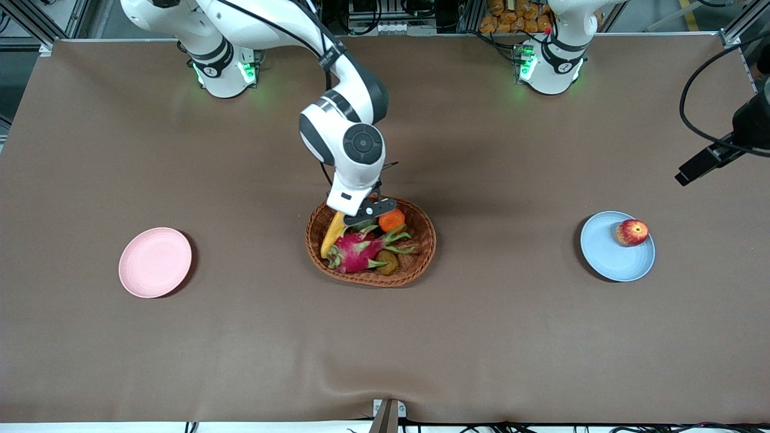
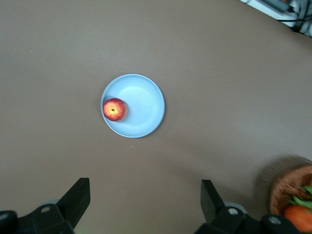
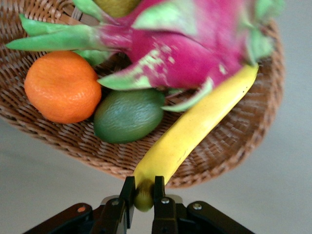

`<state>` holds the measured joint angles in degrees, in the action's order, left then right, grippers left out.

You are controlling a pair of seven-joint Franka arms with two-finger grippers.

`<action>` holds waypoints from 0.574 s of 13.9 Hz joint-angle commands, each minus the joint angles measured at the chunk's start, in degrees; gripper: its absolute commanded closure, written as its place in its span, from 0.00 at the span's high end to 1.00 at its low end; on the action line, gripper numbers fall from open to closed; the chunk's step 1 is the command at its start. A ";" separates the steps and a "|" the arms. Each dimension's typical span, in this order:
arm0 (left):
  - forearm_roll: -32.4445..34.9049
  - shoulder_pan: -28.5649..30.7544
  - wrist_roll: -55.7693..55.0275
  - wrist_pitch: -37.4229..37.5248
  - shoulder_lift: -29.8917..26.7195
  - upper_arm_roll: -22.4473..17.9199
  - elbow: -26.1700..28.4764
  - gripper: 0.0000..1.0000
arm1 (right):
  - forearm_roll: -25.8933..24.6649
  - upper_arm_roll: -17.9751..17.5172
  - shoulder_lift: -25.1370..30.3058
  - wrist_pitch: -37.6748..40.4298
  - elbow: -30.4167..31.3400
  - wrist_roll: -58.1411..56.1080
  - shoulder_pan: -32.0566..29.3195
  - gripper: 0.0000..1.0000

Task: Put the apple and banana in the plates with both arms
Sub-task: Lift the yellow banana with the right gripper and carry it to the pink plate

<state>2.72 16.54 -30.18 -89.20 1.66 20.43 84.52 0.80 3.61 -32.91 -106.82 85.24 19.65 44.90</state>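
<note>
The right gripper (image 1: 352, 218) sits at the rim of the wicker basket (image 1: 421, 255) in the middle of the table. Its fingers (image 3: 128, 195) are closed on the end of the banana (image 3: 195, 131). The rest of the banana lies along the basket's inner wall at the side toward the right arm's end of the table.

Basket contents:
- a pink dragon fruit (image 1: 358, 248) in the middle, touching the banana;
- an orange (image 1: 391, 220) at the edge farther from the front camera;
- a green fruit (image 3: 128, 115) between the orange and the banana;
- a brownish fruit (image 1: 388, 263) at the edge nearer the front camera.

The left gripper (image 2: 144, 204) is raised over the bare table near the blue plate (image 2: 144, 109). Its fingers are spread wide and hold nothing.

The apple (image 1: 632, 232) rests on the blue plate, against the rim, at the side toward the left arm's end of the table. This plate lies well apart from the basket.

The pink plate (image 1: 154, 262) lies toward the right arm's end of the table, also well apart from the basket. It carries nothing.
</note>
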 commanded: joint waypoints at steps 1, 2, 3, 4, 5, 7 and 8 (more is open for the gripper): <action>-2.28 0.59 4.15 2.45 0.62 0.67 -3.31 1.00 | -0.98 -0.53 6.78 5.99 0.80 1.09 -0.77 0.00; -2.28 0.68 6.60 2.45 0.62 0.58 -3.40 1.00 | -0.71 -0.53 8.72 8.01 0.80 1.09 -0.77 0.00; -2.28 0.77 8.46 2.45 0.62 0.49 -3.40 1.00 | -0.71 -0.53 10.30 9.77 0.80 1.09 -0.86 0.00; -2.28 0.94 9.78 2.45 0.45 0.40 -3.40 1.00 | -0.71 -0.44 11.36 11.01 0.80 0.83 -1.56 0.00; -2.28 1.03 11.27 2.45 -0.43 0.05 -3.40 1.00 | -0.71 -0.44 12.07 11.98 0.80 0.21 -3.22 0.00; -2.37 1.03 14.09 3.15 -2.44 -0.21 -3.31 1.00 | -1.32 -0.27 12.52 13.56 1.32 0.21 -6.21 0.00; -2.37 1.03 14.54 4.38 -2.72 -0.21 -3.31 1.00 | -1.33 -0.27 12.61 14.70 1.50 0.21 -8.40 0.00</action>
<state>1.26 17.06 -17.99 -87.46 1.06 20.32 81.62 0.56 4.00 -21.19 -93.21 84.93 19.66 40.51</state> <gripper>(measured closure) 0.000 0.802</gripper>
